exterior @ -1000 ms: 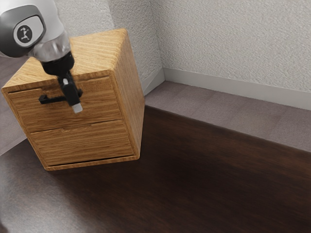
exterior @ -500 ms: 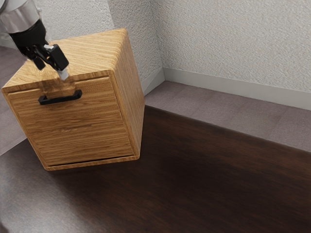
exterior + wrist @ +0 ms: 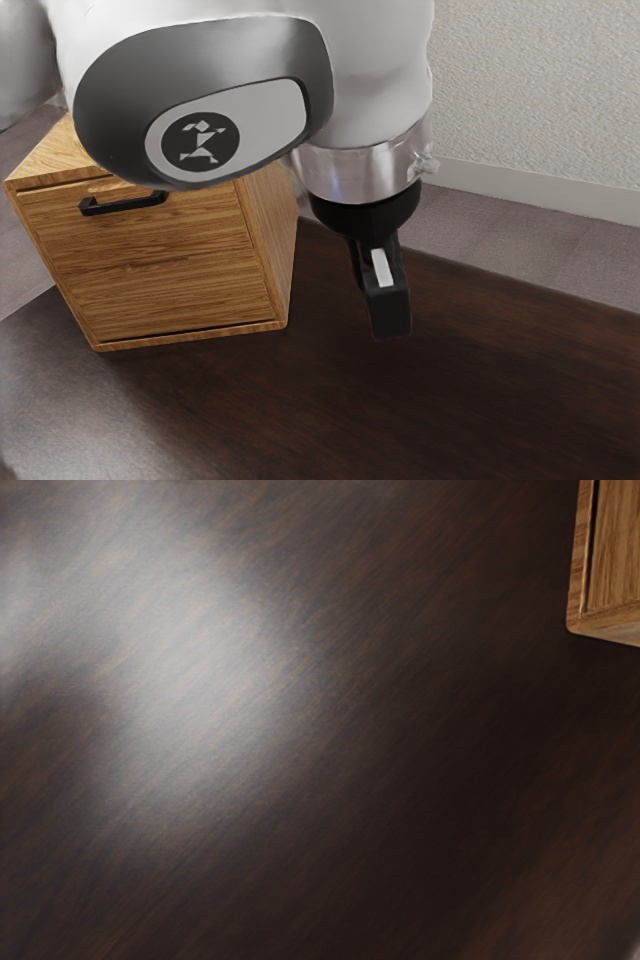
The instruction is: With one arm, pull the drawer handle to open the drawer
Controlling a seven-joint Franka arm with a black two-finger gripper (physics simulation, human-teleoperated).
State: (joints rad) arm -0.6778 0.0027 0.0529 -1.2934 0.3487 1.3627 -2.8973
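— So where is the drawer handle [image 3: 122, 203] from the claw [image 3: 385, 300]?

— Well apart from it: higher than its tip and off toward the exterior view's left, on the upper drawer [image 3: 150, 235] of the wooden cabinet [image 3: 268, 230]. The claw hangs over the dark table [image 3: 480, 400], pointing down, with nothing in it. Whether it is spread or pressed together I cannot tell; I see it edge-on.

— How will that handle take a pull?

— Rigid, I'd judge: a thin black bar standing off the drawer front. Take it across the middle, so the drawer slides straight and doesn't bind. The cabinet may be light enough to drag along if the pull is jerky.

— Does the hand's camera add anything?

— It looks down on bare tabletop beneath the claw, with the cabinet's bottom corner [image 3: 606, 570] off to one side. The handle and the drawer front, which looks flush, I get from the side camera, though the bulky arm [image 3: 250, 80] covers the cabinet's top there.
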